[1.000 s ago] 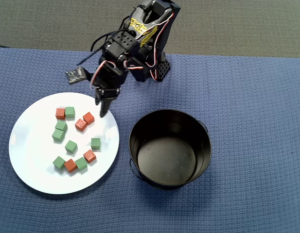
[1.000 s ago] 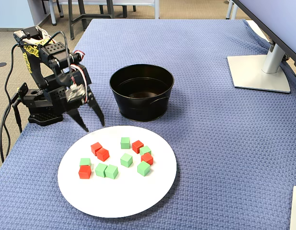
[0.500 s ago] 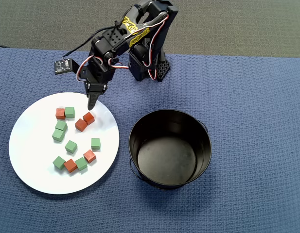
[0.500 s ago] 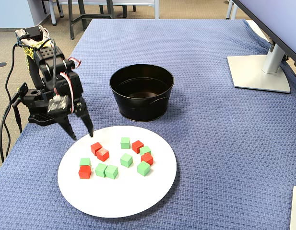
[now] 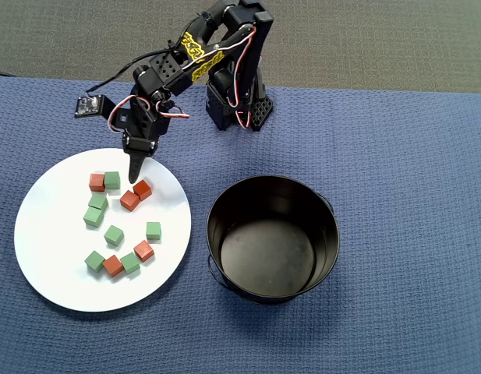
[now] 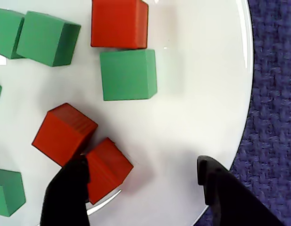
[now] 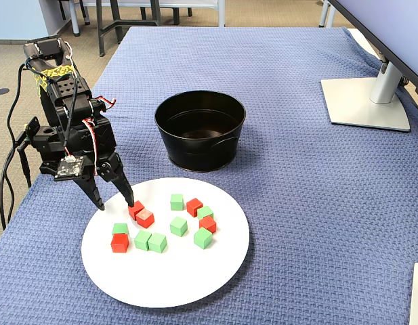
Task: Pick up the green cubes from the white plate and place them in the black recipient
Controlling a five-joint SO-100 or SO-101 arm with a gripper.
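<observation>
Red cubes (image 6: 84, 146) crowd the open hand (image 6: 140, 188); plate rim (image 6: 239, 117) beside is bare.

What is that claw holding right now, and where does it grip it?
Nothing: the gripper is open over the plate, one finger near a red cube.

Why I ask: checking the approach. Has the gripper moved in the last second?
Yes. In the overhead view the gripper has swung left along the white plate's upper edge, away from the black pot, toward two red cubes.
</observation>
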